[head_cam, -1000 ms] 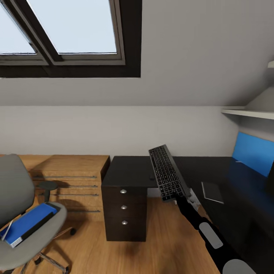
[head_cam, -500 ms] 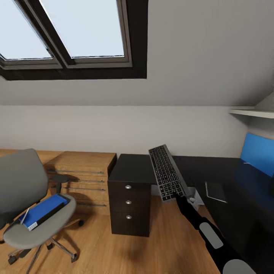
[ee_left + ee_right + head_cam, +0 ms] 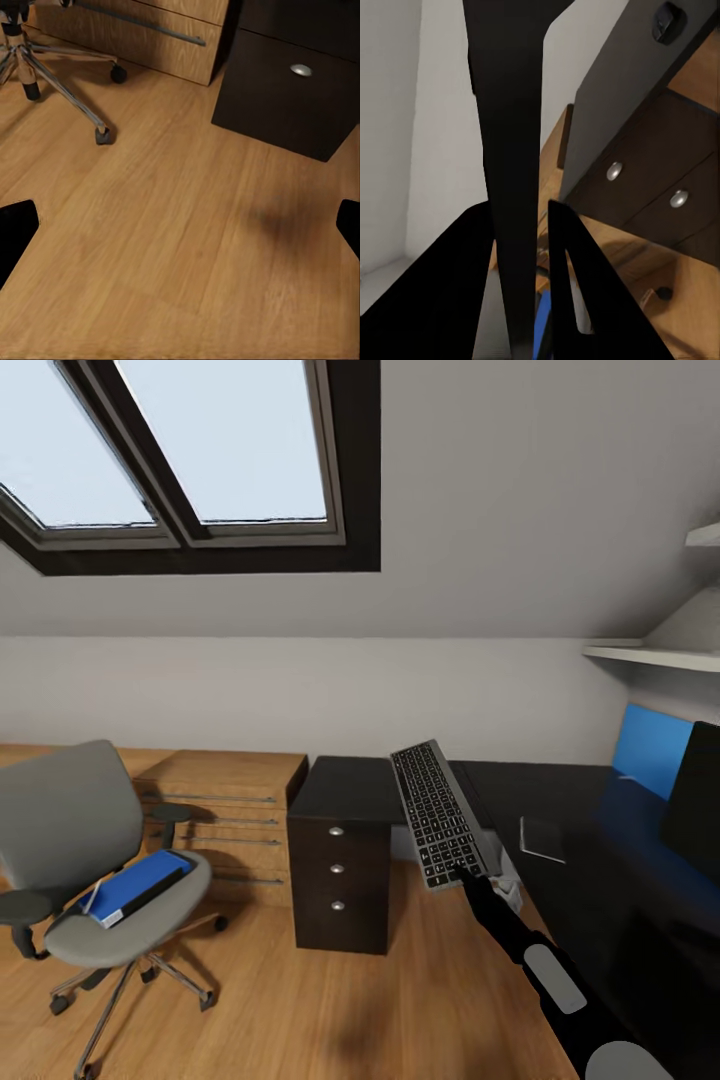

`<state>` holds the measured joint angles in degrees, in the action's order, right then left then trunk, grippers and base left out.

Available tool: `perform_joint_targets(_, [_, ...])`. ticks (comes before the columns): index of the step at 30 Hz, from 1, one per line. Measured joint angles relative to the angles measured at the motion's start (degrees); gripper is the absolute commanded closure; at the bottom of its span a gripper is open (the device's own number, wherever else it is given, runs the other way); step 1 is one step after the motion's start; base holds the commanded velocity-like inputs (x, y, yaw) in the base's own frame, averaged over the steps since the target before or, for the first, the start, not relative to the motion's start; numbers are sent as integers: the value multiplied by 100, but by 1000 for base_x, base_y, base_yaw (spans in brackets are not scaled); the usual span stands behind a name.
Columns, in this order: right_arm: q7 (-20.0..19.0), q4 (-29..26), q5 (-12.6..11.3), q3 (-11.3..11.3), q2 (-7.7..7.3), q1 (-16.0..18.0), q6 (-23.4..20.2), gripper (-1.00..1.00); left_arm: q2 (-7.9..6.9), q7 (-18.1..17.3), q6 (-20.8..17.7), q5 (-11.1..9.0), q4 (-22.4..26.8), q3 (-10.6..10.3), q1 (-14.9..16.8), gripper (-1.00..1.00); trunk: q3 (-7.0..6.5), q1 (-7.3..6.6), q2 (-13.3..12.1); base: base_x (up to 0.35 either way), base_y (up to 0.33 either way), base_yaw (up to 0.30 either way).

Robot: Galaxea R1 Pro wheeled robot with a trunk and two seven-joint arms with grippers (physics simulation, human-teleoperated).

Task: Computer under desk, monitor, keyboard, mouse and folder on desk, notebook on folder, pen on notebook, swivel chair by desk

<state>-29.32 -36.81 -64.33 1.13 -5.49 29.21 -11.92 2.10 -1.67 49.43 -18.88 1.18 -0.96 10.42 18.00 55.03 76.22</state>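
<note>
The right end effector point(image 3: 466, 877) clamps one short end of the keyboard point(image 3: 437, 825), held tilted above the worktop point(image 3: 350, 790). Stiff, light, long: the end grip invites swing; grasp mid-length.

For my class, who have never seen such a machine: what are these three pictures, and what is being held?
A simulated two-armed robot in a bedroom. The head view looks down over its arms: the right pincer holds the keyboard tilted over the black desk, where the notebook lies. The blue folder rests on the swivel chair. The right wrist view looks along the pincer clamping the keyboard's edge. The left wrist view looks at the wooden floor; that pincer's fingers stand apart.
</note>
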Motion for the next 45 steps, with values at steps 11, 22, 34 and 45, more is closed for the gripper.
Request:
perform_joint_targets(11, [3, 1, 10, 0, 0, -2, 6, 100, 0, 0, -2, 0, 0, 2, 0, -100, 0, 0, 0, -322, 0, 0])
perform_joint_targets(22, [4, 1, 12, 0, -37, -2, -1, 100, 0, 0, 0, 0, 0, 2, 0, -100, 0, 0, 0, -323, 0, 0])
perform_joint_targets(34, [25, 9, 11, 7, -1, -2, 27, 100, 0, 0, -1, 0, 0, 2, 0, -100, 0, 0, 0, -322, 0, 0])
perform_joint_targets(45, [40, 9, 19, 0, -8, -3, 33, 100, 0, 0, -3, 0, 0, 2, 0, -100, 0, -1, 0, -277, -74, 0])
